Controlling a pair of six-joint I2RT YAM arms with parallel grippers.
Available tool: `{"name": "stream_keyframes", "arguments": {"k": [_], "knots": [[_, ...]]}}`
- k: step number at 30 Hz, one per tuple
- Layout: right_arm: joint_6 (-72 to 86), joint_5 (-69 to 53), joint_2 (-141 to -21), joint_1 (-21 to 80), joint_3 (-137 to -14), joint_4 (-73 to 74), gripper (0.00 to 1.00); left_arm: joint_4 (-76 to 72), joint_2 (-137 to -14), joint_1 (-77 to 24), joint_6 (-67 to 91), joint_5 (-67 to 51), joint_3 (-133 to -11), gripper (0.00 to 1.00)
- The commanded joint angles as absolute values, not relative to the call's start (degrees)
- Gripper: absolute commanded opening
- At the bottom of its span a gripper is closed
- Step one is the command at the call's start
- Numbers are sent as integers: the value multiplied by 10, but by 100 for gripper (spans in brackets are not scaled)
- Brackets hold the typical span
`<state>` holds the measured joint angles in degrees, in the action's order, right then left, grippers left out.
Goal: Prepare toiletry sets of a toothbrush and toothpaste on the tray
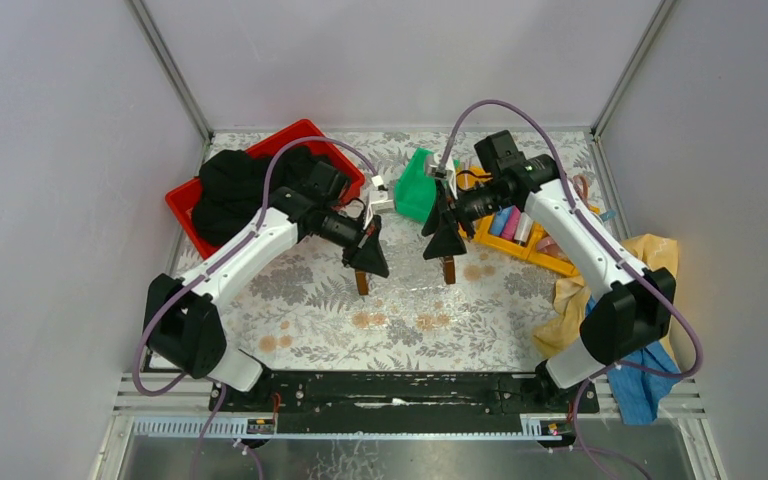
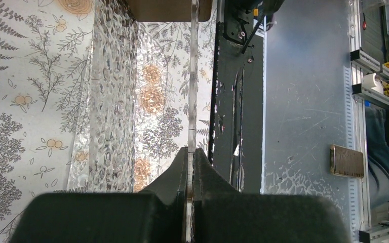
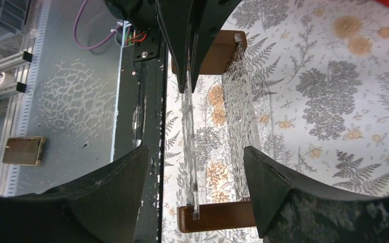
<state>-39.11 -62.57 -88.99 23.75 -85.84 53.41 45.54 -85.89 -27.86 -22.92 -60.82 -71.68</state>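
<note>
My left claw (image 2: 191, 150) is clenched on the rim of the clear textured tray with brown wooden ends (image 2: 112, 101), at the middle of the floral table (image 1: 300, 300). My right claw (image 3: 195, 152) straddles its other end, jaws apart. I should close squarely on that rim.

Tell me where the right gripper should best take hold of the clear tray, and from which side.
Probably grip the thin clear wall on the robot's side, near the tray's right-hand wooden end, coming from that end, one finger on each side. The wall is narrower than the open jaws of the right gripper. The left gripper clamps the thin clear wall at the other end.
</note>
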Motion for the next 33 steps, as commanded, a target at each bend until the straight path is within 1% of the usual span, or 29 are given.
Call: {"name": "stream_keyframes", "arguments": {"k": [1, 10, 16, 19, 20, 21, 23, 26, 27, 28, 31, 32, 33], "knots": [[-386, -632, -896, 259, -877, 561, 75, 458, -858, -285, -249, -617, -738, 0], [-399, -628, -922, 283, -857, 577, 63, 457, -866, -287, -245, -616, -751, 0], [-406, -609, -925, 302, -843, 576, 60, 458, -866, -287, -244, -622, -756, 0], [-408, -607, -927, 306, -842, 577, 54, 458, -867, -287, -244, -623, -758, 0], [-407, -606, -928, 308, -841, 577, 50, 458, -867, -288, -244, -624, -759, 0], [-407, -604, -929, 310, -842, 577, 43, 458, -867, -287, -244, -625, -760, 0], [-407, -600, -931, 312, -844, 577, 26, 458, -867, -287, -244, -627, -760, 0], [-408, -604, -933, 311, -848, 577, 4, 458, -868, -287, -241, -629, -761, 0], [-407, -608, -933, 311, -849, 575, 0, 459, -868, -287, -240, -628, -762, 2], [-405, -614, -933, 311, -850, 575, 0, 454, -866, -287, -235, -625, -761, 10], [-403, -634, -938, 311, -855, 578, 0, 407, -838, -287, -191, -603, -741, 46], [-403, -640, -942, 311, -858, 581, 0, 388, -824, -287, -179, -593, -728, 56], [-406, -644, -947, 310, -861, 586, 0, 367, -808, -286, -165, -577, -719, 63]]}}
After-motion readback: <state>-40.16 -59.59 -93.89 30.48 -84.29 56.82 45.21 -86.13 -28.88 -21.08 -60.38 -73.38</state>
